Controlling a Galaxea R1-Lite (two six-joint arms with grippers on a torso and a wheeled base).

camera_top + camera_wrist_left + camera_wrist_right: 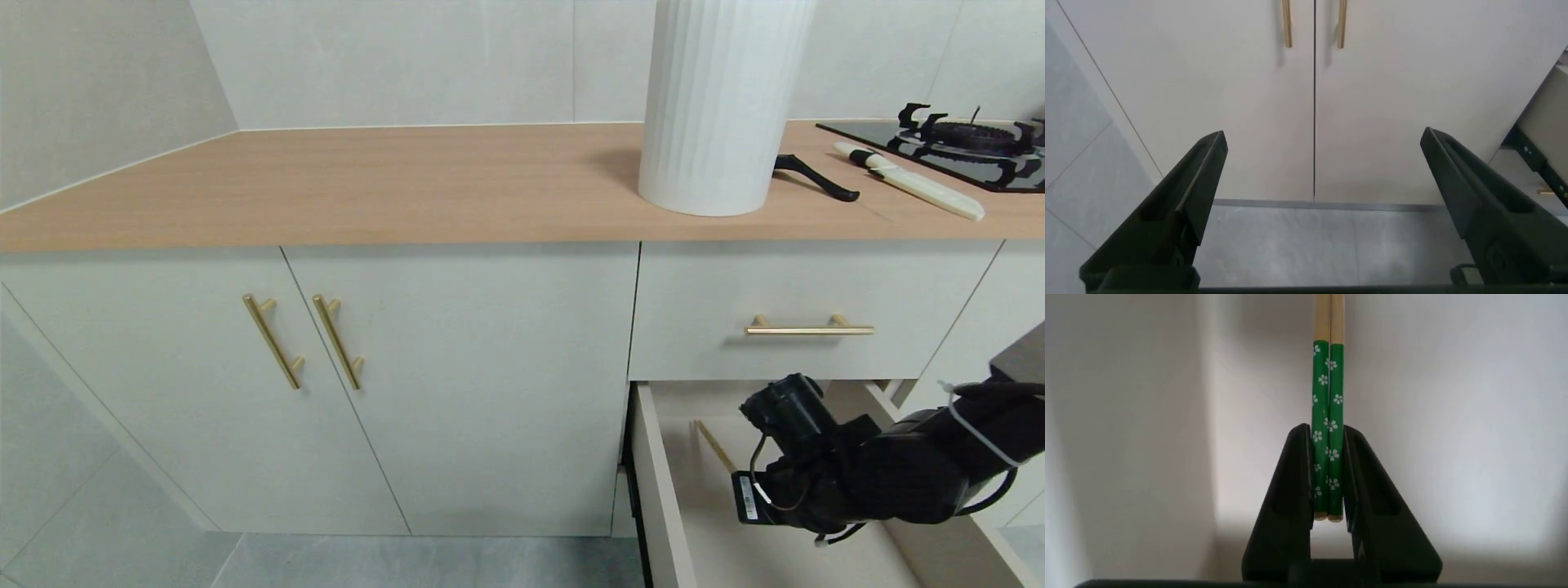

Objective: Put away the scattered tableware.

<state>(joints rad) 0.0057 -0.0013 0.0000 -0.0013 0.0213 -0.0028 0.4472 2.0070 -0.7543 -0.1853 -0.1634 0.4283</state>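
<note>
A pair of wooden chopsticks (1328, 416) with green flowered ends is clamped between the fingers of my right gripper (1328, 433), which is shut on them. In the head view my right arm (865, 478) hangs inside the open lower drawer (653, 474), and the chopsticks (715, 446) stick out over the drawer floor. On the counter lie a white knife (910, 180) and a black-handled utensil (816, 178), partly hidden behind the vase. My left gripper (1323, 143) stands open, holding nothing, low in front of the cupboard doors (1315, 98).
A tall white ribbed vase (718, 98) stands on the wooden counter (367, 180). A gas hob (971, 143) sits at the far right. Above the open drawer is a closed drawer with a gold handle (808, 330). Grey floor tiles (1315, 245) lie below the cupboard.
</note>
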